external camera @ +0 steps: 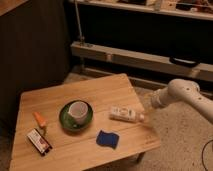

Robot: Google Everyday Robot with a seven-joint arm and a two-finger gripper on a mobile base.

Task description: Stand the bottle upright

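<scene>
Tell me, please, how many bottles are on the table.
1. The bottle lies on its side on the table, between the cup and the hand, which is close beside it. Nothing seems to hide another.

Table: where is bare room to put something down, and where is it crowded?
The table is bare along its far side, behind cup and bottle, and between packet and sponge. Crowded: the right edge, gripper by the bottle's end.
</scene>
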